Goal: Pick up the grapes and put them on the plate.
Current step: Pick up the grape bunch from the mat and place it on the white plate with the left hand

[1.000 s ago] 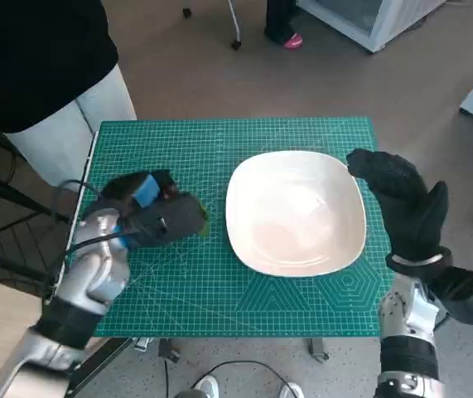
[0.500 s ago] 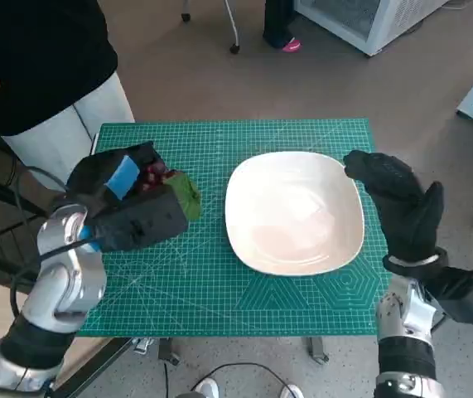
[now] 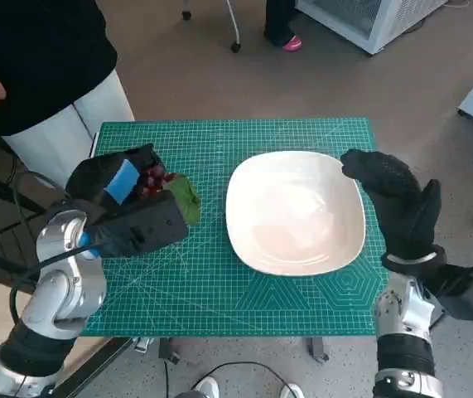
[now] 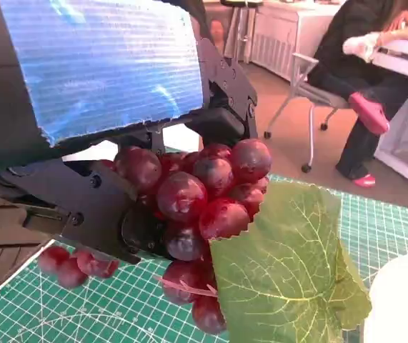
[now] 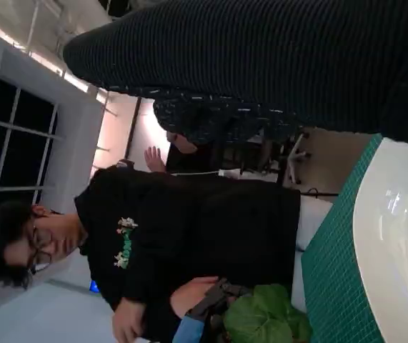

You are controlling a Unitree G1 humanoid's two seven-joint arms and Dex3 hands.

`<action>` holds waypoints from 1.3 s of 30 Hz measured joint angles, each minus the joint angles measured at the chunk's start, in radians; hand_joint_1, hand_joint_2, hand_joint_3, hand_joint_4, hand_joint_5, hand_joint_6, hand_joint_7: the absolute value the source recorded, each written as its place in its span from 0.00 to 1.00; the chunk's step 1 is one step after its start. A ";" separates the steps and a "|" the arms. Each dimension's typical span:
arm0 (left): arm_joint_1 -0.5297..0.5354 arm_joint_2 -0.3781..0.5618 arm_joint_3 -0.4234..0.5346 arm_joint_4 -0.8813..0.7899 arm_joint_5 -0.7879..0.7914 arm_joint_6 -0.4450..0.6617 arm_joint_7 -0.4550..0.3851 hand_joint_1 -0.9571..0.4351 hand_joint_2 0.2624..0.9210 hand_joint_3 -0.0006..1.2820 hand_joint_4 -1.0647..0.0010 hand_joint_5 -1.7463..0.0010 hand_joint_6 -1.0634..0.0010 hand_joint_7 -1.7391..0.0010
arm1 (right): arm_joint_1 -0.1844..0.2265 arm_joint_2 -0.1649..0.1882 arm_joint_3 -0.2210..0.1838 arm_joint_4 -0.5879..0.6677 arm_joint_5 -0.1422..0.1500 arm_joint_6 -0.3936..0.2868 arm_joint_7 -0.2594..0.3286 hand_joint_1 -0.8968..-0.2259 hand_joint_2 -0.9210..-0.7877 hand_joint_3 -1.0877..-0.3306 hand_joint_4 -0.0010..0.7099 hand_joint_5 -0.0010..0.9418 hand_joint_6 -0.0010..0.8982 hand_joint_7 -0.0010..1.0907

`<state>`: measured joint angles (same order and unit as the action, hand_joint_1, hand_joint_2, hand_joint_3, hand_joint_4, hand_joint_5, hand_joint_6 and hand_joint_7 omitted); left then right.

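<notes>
Above mat [image 3: 219, 274]: left robot hand [image 3: 124, 207] grips grapes [image 4: 196, 207], leaf [image 4: 282, 279] pointing plateward [image 3: 294, 211].

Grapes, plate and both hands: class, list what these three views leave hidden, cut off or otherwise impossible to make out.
- Grapes, left wrist view: the leaf covers one side of the bunch, and the left hand covers where its fingers grip it.
- Grapes, head view: mostly hidden under the left hand.
- Plate, right wrist view: cut off by the picture's edge.
- Right hand, right wrist view: only its dark gloved fingers; the rest of it does not show.
- Green mat, head view: the left forearm hides one corner.
</notes>
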<state>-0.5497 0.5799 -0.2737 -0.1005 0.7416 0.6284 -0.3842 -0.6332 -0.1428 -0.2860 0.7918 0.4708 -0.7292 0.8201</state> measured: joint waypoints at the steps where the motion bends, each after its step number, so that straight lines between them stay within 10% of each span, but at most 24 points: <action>1: -0.002 -0.001 -0.001 0.004 0.001 0.000 -0.002 0.69 1.00 0.10 0.44 0.25 0.45 0.34 | -0.001 0.000 -0.001 0.000 0.000 0.000 0.002 0.74 0.00 0.77 0.79 0.00 0.57 0.00; 39: -0.389 -0.348 -0.196 0.406 0.033 -0.129 -0.009 0.69 1.00 0.04 0.36 0.33 0.37 0.35 | 0.034 -0.013 -0.018 -0.075 -0.007 0.003 -0.042 0.75 0.00 0.79 0.80 0.00 0.58 0.01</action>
<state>-0.9382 0.2315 -0.4694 0.3050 0.7746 0.4996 -0.3931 -0.5993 -0.1562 -0.3040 0.7171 0.4640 -0.7265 0.7784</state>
